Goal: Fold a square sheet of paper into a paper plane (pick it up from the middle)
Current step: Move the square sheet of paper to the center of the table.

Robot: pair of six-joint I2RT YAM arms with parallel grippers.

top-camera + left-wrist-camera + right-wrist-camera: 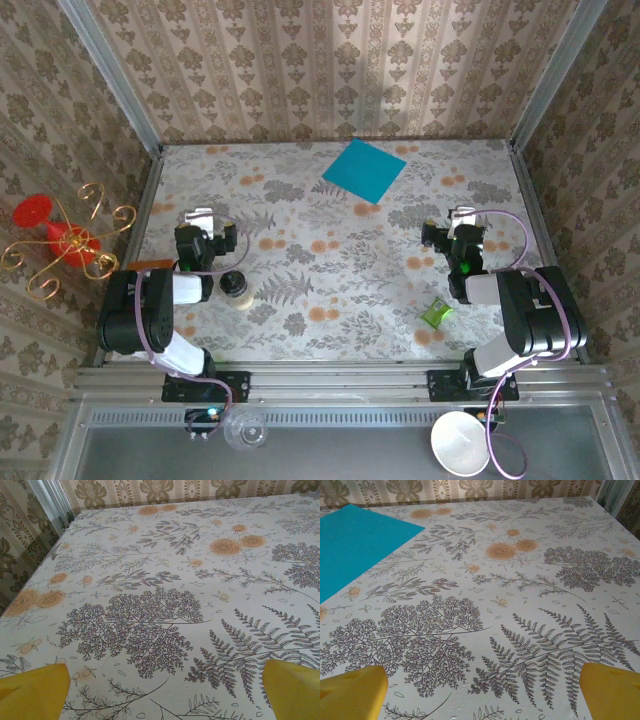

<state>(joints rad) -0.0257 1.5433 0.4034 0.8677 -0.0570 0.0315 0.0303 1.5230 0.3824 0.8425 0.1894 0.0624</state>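
One sheet (364, 169) lies flat by the table's (330, 290) far edge, right of middle. Two claws, the left claw (200, 216) and right claw (462, 214), gape empty, well apart from it. One wrapper (436, 313) lies near the front right corner.

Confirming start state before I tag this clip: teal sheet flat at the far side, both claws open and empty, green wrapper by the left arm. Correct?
One thing is off: the green wrapper lies by the right arm, not the left, as the top external view shows. The rest holds: the teal sheet lies flat at the far side, and the left claw and right claw are open and empty.
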